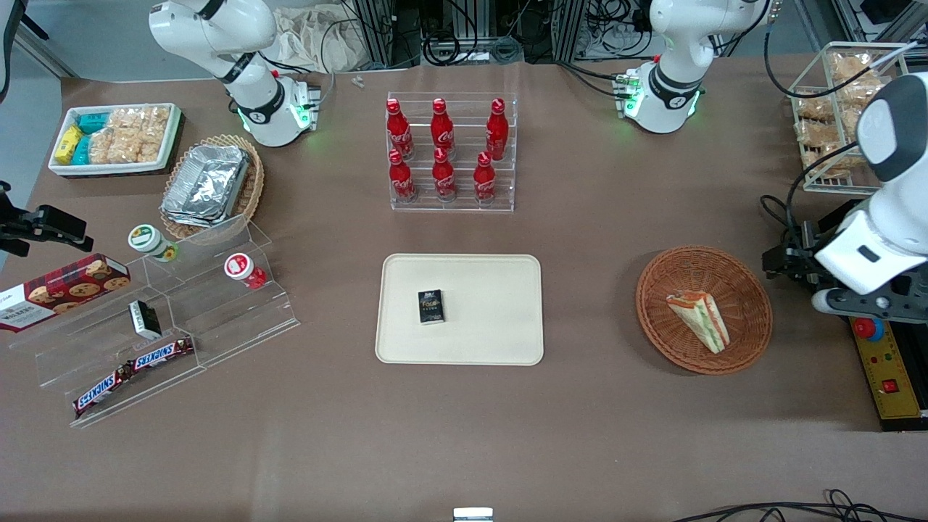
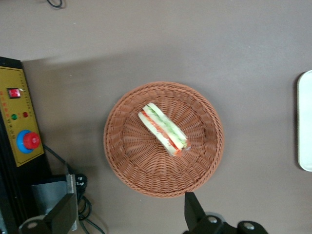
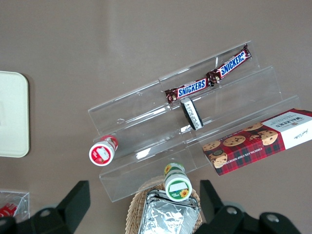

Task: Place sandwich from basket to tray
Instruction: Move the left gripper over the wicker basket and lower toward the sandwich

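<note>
Glossy white rounded links on the left arm [image 1: 888, 210], black cables trailing off it. Its gripper [image 2: 129, 214] hangs above the basket's rim: dark angular fingers [image 2: 192, 212], set wide, silver screws showing.

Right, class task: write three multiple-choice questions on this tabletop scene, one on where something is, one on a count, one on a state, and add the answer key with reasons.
1. Where does the sandwich lie?
A. In the round reddish-brown basket
B. On the cream tray
C. On the clear stepped shelf

2. How many red bottles stand in the clear rack?
A. Four
B. Six
C. Eight

3. How is the left arm's gripper?
A. Shut on the sandwich
B. Open above the basket, holding nothing
C. Shut on the small dark box

Answers:
1 A: the wedge rests on the wicker, while the tray holds only a small dark box.
2 B: two rows of three show in the front view.
3 B: the wrist view shows both fingers set wide apart above the basket's rim, with nothing between them.
</note>
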Controlling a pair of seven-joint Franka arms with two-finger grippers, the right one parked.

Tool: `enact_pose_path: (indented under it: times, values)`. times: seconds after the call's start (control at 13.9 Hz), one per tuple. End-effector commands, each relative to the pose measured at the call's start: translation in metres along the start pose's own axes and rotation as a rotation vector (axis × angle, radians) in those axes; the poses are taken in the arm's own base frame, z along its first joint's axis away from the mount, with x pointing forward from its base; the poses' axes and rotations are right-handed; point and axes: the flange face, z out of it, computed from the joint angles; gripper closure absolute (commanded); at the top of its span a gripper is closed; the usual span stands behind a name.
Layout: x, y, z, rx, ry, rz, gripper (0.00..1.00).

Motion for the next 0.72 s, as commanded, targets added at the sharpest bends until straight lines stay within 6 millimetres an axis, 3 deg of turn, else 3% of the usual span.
enact_pose_path:
  times: [0.0, 0.22, 0.36, 0.65]
  values:
    - [0.0, 0.0, 0.001, -0.01, -0.019, -0.001, 0.0]
    - [0.008, 0.007, 0.022, -0.014, -0.039, 0.005, 0.0]
    - [0.009, 0.008, 0.047, -0.032, -0.046, -0.053, 0.0]
    - [-0.004, 0.019, 0.11, -0.023, -0.014, -0.337, 0.0]
